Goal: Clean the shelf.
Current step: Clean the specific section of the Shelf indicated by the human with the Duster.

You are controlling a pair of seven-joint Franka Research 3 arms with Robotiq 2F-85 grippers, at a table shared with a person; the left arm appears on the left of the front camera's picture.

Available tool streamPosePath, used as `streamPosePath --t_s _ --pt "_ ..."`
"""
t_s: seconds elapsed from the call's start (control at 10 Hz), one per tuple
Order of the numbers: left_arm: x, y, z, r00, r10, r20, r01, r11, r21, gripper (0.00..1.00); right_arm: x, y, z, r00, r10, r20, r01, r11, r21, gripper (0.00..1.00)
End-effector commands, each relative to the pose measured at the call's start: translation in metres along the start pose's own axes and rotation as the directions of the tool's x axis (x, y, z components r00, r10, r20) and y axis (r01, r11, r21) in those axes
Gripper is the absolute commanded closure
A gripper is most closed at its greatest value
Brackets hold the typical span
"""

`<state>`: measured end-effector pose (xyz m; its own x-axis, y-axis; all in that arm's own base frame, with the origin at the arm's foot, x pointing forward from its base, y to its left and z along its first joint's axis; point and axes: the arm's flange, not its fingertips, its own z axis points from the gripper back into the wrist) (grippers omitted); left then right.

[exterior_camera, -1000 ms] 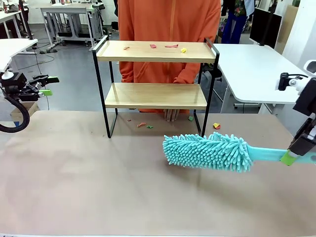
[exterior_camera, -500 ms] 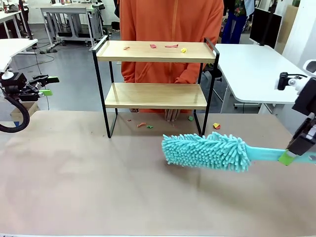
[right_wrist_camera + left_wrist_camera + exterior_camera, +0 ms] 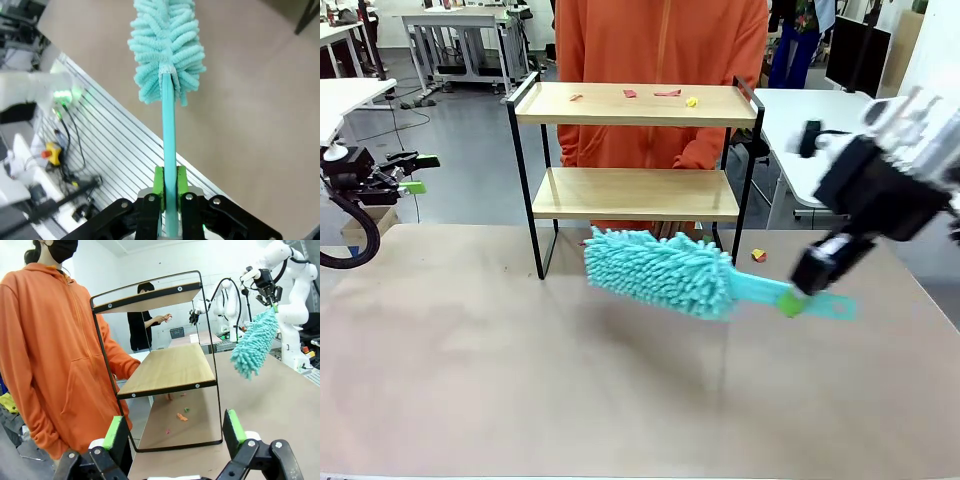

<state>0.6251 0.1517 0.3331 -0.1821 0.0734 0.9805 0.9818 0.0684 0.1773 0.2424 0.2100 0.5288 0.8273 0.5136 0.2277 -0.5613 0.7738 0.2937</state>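
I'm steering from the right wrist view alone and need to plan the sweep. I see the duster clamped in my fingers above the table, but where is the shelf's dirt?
Observer: On the top board of the shelf, higher than your duster: a few red scraps and a yellow scrap.
Operator: Is the lower board dirty too?
Observer: It looks bare; loose bits lie on the table beneath the shelf.
Operator: Is the other arm in my way?
Observer: No, the left gripper hangs open off the table's left side, holding nothing.
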Motion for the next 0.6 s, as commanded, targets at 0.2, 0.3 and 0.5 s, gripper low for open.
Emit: streamPosePath --t_s 0.2,0.3,0.5 --pt "0.002 -0.003 -0.001 1.000 -0.012 -0.010 0.012 1.000 -0.002 0.00 0.053 0.057 -0.047 0.983 -0.134 0.127 0.140 0.990 -0.032 0.87" --pt "0.002 -0.003 -0.001 1.000 -0.012 -0.010 0.012 1.000 -0.002 0.00 0.064 0.060 -0.059 0.975 -0.166 0.151 0.174 0.984 -0.043 0.87" --pt "0.002 -0.003 -0.001 1.000 -0.012 -0.010 0.012 1.000 -0.002 0.00 0.049 0.058 -0.051 0.987 -0.123 0.100 0.126 0.992 -0.023 0.87"
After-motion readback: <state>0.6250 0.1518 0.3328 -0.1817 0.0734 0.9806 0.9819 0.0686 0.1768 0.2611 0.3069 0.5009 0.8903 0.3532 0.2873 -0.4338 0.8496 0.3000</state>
